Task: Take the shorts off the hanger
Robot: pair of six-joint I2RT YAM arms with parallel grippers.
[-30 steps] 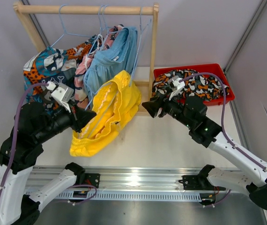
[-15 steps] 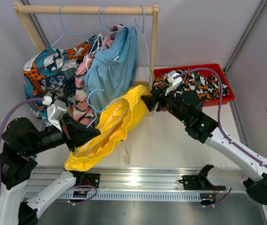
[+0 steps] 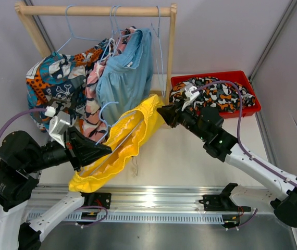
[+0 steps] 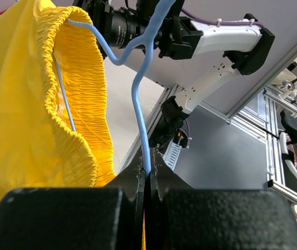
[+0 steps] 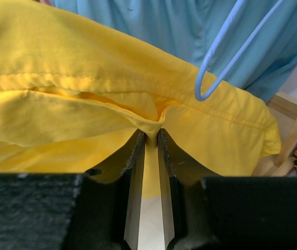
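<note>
The yellow shorts point(image 3: 118, 147) hang stretched between my two arms on a light blue wire hanger point(image 3: 107, 110). My left gripper point(image 3: 106, 149) is shut on the hanger's wire point(image 4: 141, 114), with the gathered yellow waistband point(image 4: 81, 78) beside it. My right gripper point(image 3: 162, 111) is shut on a pinched fold of the yellow shorts point(image 5: 149, 126) at their upper right end. On the wooden rack point(image 3: 99, 10) still hang the light blue shorts point(image 3: 127, 73), the pink shorts point(image 3: 91, 99) and the teal-orange patchwork shorts point(image 3: 54, 75).
A red bin point(image 3: 252, 107) at the right holds a black-orange-white blotched pair point(image 3: 216, 94). The rack's right post point(image 3: 171, 47) stands just behind my right gripper. A metal rail point(image 3: 153, 205) runs along the table's near edge.
My right gripper reached the yellow shorts and closed on their edge. The left arm pulled the hanger toward the table's near edge and slightly up.
</note>
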